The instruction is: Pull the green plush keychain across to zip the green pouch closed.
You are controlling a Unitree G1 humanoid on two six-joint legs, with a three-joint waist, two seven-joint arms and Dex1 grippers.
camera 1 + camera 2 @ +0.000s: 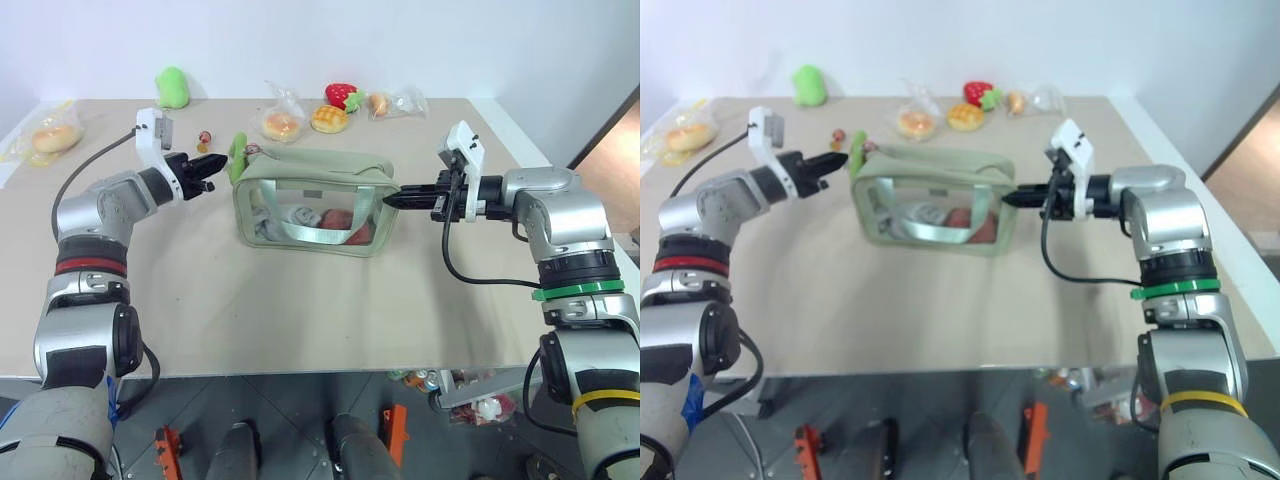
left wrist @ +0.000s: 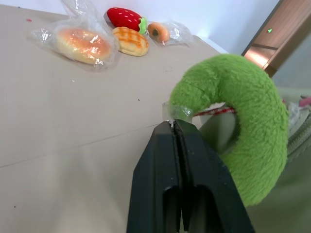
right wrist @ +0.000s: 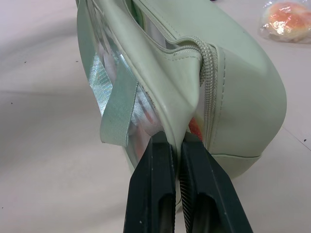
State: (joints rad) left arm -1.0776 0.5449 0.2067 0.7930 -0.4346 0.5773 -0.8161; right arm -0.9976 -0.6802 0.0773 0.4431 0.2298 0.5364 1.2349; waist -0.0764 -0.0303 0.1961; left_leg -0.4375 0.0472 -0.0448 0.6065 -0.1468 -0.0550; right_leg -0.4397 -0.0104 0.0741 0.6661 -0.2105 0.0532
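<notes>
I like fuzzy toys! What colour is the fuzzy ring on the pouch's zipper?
Bright lime green. The green plush keychain shows best in the left wrist view.

We find no text, label, brand or number that can be read on anything here (no printed sign at all).

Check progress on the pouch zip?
Done: right gripper is shut on the pouch end, bracing it. In hand: left gripper is shut at the edge of the keychain, just beside a clear tag. Left: the pull across; in the right wrist view the zipper is still parted.
</notes>
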